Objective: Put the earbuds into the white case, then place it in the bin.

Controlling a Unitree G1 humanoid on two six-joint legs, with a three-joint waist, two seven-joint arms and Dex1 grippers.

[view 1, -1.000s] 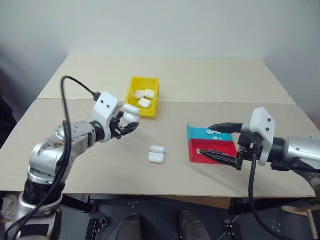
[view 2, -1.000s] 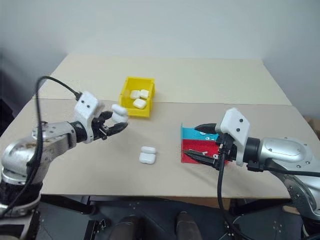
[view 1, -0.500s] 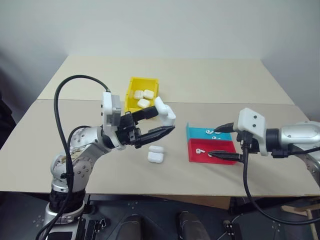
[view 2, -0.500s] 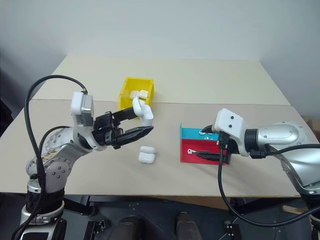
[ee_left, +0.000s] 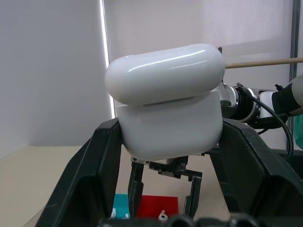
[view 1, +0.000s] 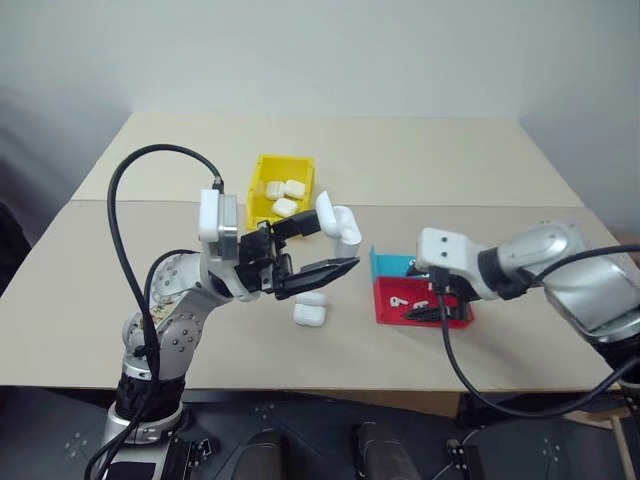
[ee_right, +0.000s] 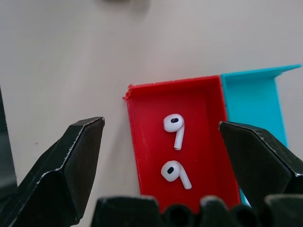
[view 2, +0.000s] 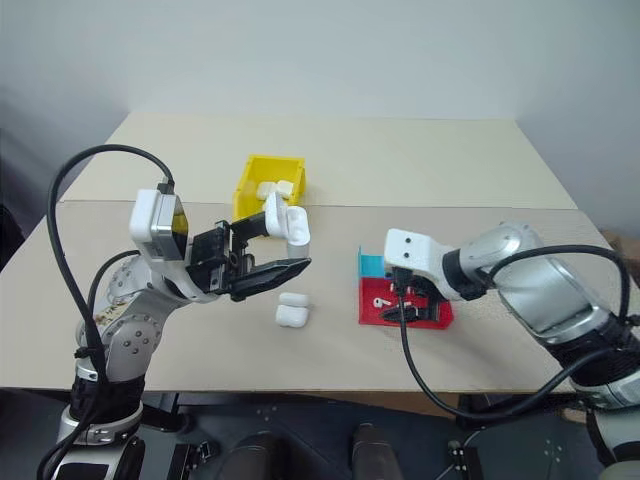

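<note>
The bin (view 1: 268, 187) was bright yellow, and beside it, toward the right arm, a red tray (ee_right: 147, 142) lay against a teal tray (ee_right: 251, 101) on the plain beige table (view 1: 420, 160). The case (ee_left: 168, 104) in the black-fingered left gripper (view 1: 325, 250) was glossy white. The two earbuds (ee_right: 175, 151) in the red tray were white with small dark spots.

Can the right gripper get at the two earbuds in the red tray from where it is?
Probably yes. The right gripper is open above the red tray, its fingers standing either side of the two earbuds, which lie uncovered with nothing between.
</note>
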